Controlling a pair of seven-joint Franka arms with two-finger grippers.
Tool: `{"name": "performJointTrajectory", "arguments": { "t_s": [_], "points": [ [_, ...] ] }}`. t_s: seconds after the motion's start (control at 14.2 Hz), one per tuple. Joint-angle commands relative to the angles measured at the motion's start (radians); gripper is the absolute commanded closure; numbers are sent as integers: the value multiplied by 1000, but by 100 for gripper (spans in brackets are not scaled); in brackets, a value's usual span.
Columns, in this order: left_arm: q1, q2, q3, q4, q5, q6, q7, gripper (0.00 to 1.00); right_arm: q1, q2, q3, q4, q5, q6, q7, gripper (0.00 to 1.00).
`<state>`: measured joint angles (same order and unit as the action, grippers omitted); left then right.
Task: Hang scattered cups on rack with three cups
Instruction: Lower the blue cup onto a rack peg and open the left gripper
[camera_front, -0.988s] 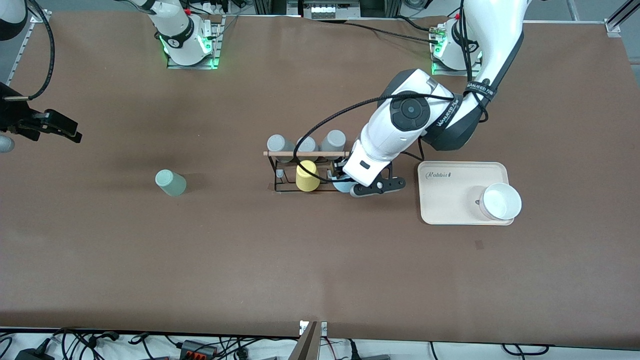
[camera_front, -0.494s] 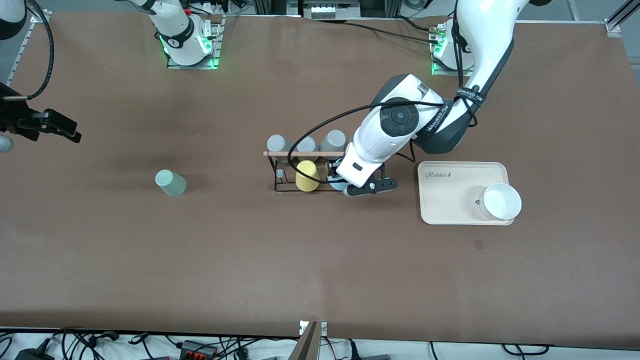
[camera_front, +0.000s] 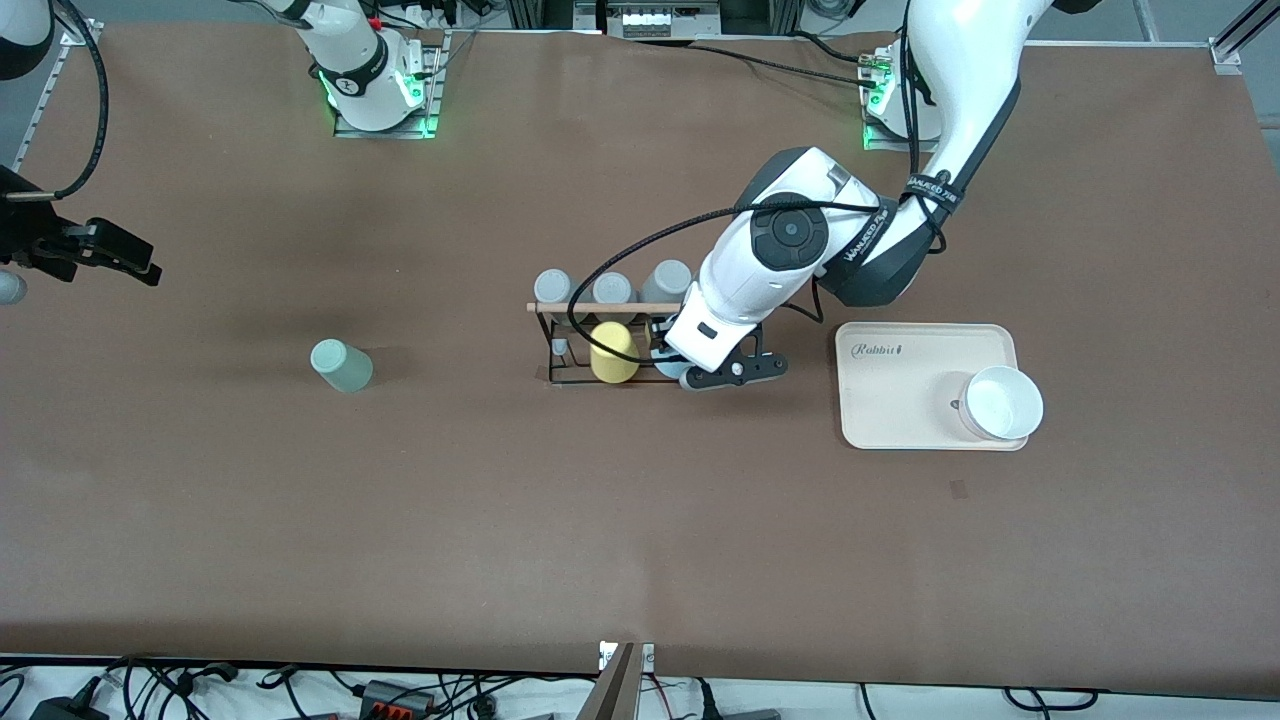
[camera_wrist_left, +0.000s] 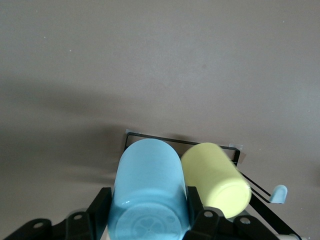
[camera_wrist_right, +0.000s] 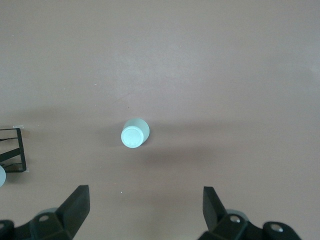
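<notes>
Left gripper (camera_wrist_left: 150, 220), clamped on the blue cup (camera_wrist_left: 150, 187), had shifted toward the yellow cup (camera_front: 612, 352) at the rack (camera_front: 600, 345), frame centre; I judged hanging close. Right gripper (camera_wrist_right: 145, 205) waited open at the left edge, mint cup (camera_front: 341, 365) untouched centre-left.

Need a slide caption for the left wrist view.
Left gripper shut on the blue cup beside the yellow cup on the rack.

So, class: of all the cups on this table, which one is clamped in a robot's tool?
The light blue cup, gripped by the left tool at the rack beside the yellow cup. The mint green cup stands alone on the table, untouched.
</notes>
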<state>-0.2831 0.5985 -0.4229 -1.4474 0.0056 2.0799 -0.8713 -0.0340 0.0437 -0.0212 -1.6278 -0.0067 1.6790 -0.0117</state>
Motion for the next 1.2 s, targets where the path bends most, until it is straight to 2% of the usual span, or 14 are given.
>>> {"name": "performJointTrajectory", "arguments": {
  "t_s": [0.0, 0.21, 0.35, 0.49, 0.56, 0.63, 0.71, 0.92, 0.99, 1.13],
  "points": [
    [-27, 24, 9, 32, 4, -12, -28, 100, 0, -1, 1, 14, -10, -13, -16, 0],
    [-45, 43, 9, 30, 54, -8, -34, 100, 0, -1, 1, 16, -10, -13, -16, 0],
    [-53, 60, 10, 24, 85, 54, -43, 100, 0, -1, 1, 16, -10, -13, -16, 0],
    [-53, 78, 10, 24, 126, 62, -41, 100, 0, -1, 1, 16, -10, -12, -16, 0],
    [-53, 92, 9, 27, 152, 62, -41, 92, 0, -1, 3, 14, -10, -10, -16, 0],
    [-51, 93, 9, 27, 168, 62, -37, 76, 0, -1, 1, 14, -10, -8, -16, 0],
    [-47, 93, 12, 27, 191, 60, -31, 1, 0, -1, 1, 14, -10, -7, -16, 0],
    [-21, 40, 16, 36, 240, 1, -34, 0, 0, -1, 1, 14, -12, -7, -16, 0],
    [11, 6, 21, 48, 241, -65, -31, 0, 0, -1, 1, 14, -10, -7, -16, 0],
    [114, -43, 12, 131, 248, -177, 3, 0, 0, -1, 1, 14, -10, -8, -16, 0]
  ]
}}
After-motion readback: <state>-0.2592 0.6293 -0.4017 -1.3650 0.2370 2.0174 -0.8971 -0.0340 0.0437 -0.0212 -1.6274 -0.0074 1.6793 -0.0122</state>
